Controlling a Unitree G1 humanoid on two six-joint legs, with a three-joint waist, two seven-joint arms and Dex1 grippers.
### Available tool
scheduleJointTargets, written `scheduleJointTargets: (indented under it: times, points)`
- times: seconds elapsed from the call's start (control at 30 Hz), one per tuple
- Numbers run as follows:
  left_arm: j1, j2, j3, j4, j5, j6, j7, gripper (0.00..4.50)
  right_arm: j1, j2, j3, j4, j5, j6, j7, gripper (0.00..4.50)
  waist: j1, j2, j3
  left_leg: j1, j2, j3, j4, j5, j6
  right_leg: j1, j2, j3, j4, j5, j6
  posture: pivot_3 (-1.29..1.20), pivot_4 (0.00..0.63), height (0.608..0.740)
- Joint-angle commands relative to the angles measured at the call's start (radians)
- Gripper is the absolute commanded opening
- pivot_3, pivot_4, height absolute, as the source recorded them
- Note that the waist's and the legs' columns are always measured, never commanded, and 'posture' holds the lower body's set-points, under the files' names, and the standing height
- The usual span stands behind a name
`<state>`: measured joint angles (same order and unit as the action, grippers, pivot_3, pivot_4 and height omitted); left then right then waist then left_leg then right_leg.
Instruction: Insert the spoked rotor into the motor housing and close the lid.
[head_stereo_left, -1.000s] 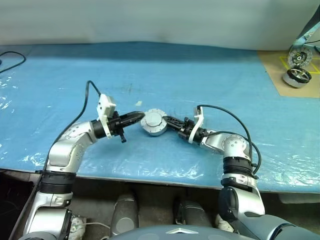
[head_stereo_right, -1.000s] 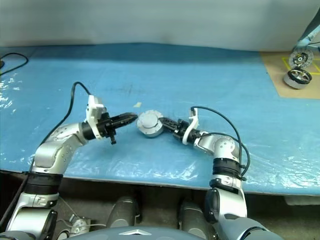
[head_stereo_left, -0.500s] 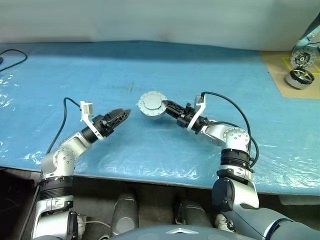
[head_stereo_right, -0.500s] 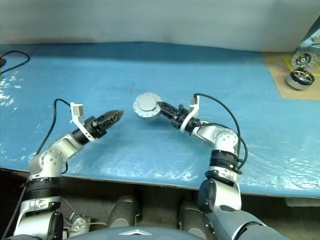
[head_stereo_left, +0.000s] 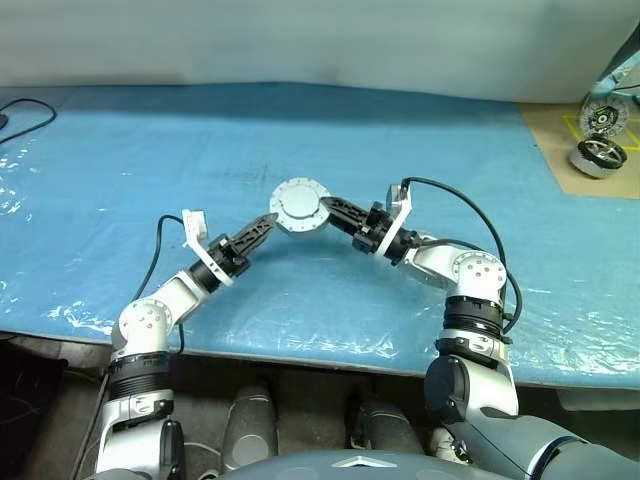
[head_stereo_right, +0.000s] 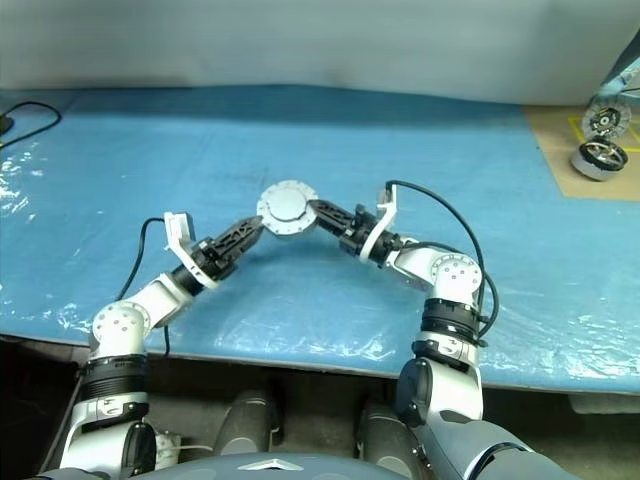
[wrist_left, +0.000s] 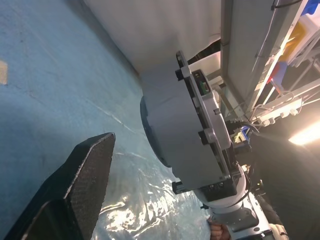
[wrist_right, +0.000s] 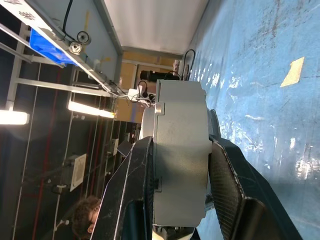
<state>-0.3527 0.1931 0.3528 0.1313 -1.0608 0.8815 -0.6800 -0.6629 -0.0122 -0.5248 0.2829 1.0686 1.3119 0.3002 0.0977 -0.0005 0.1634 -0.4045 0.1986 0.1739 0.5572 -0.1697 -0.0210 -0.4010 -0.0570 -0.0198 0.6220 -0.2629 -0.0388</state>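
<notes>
Right wrist view: motor housing (wrist_right: 180, 155) gripped

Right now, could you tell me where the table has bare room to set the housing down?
The blue sheet is bare left of and behind the motor housing. It is crowded at centre, around the left gripper and right gripper, and beside the silver motors.

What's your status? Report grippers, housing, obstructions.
Right gripper shut on motor housing, held above blue table, lid closed. Left gripper open beside it, not gripping. Nothing in the way.
</notes>
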Motion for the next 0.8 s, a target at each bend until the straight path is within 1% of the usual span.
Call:
scheduleJointTargets:
  times: [0.03, 0.27, 0.47, 0.63, 0.67, 0.77, 0.8]
  points:
    - [-0.014, -0.030, -0.006, -0.007, -0.028, 0.004, 0.008, 4.47, -0.037, -0.007, 0.003, -0.060, 0.075, 0.009, 0.008, 1.18, 0.000, 0.000, 0.000, 0.000, 0.000, 0.000, 0.000, 0.000, 0.000, 0.000, 0.000, 0.000, 0.000, 0.000, 0.000, 0.00, 0.150, 0.740]
    - [-0.067, -0.095, -0.015, 0.047, -0.031, -0.011, 0.018, 4.47, -0.037, -0.019, 0.014, -0.061, 0.086, 0.017, -0.001, 1.18, 0.000, 0.000, 0.000, 0.000, 0.000, -0.001, 0.003, 0.000, 0.000, 0.001, 0.000, 0.000, 0.001, 0.001, 0.001, 0.00, 0.150, 0.740]
    - [-0.126, -0.120, -0.004, 0.131, -0.013, -0.047, 0.023, 4.47, -0.036, -0.029, 0.031, -0.055, 0.091, 0.015, -0.004, 1.18, 0.000, 0.000, 0.000, 0.000, -0.001, -0.002, 0.004, 0.000, 0.000, 0.002, -0.001, 0.000, 0.001, 0.002, 0.003, 0.00, 0.150, 0.740]
    - [-0.113, -0.129, -0.035, 0.124, 0.020, -0.061, 0.021, 4.47, -0.036, -0.033, 0.041, -0.054, 0.093, 0.014, -0.003, 1.18, 0.000, 0.000, 0.000, 0.000, 0.000, -0.003, 0.005, 0.000, 0.000, 0.002, -0.001, 0.000, 0.001, 0.002, 0.003, 0.00, 0.150, 0.740]
    - [-0.109, -0.126, -0.042, 0.123, 0.032, -0.064, 0.023, 4.11, -0.036, -0.034, 0.044, -0.057, 0.094, 0.015, -0.001, 1.18, 0.000, 0.000, 0.000, 0.000, 0.000, -0.003, 0.005, 0.000, 0.000, 0.002, -0.001, 0.000, 0.001, 0.002, 0.003, 0.00, 0.150, 0.740]
    - [-0.103, -0.120, -0.054, 0.123, 0.051, -0.058, 0.028, 3.25, -0.034, -0.036, 0.049, -0.058, 0.096, 0.015, 0.003, 1.18, 0.000, 0.000, 0.000, 0.000, 0.000, -0.003, 0.005, 0.000, 0.000, 0.002, -0.001, -0.001, 0.001, 0.002, 0.003, 0.00, 0.150, 0.740]
    - [-0.100, -0.121, -0.054, 0.119, 0.044, -0.050, 0.020, 3.25, -0.034, -0.037, 0.051, -0.056, 0.096, 0.014, 0.004, 1.18, 0.000, 0.000, 0.000, 0.000, 0.000, -0.003, 0.005, 0.000, 0.000, 0.002, -0.001, -0.001, 0.001, 0.002, 0.003, 0.00, 0.150, 0.740]
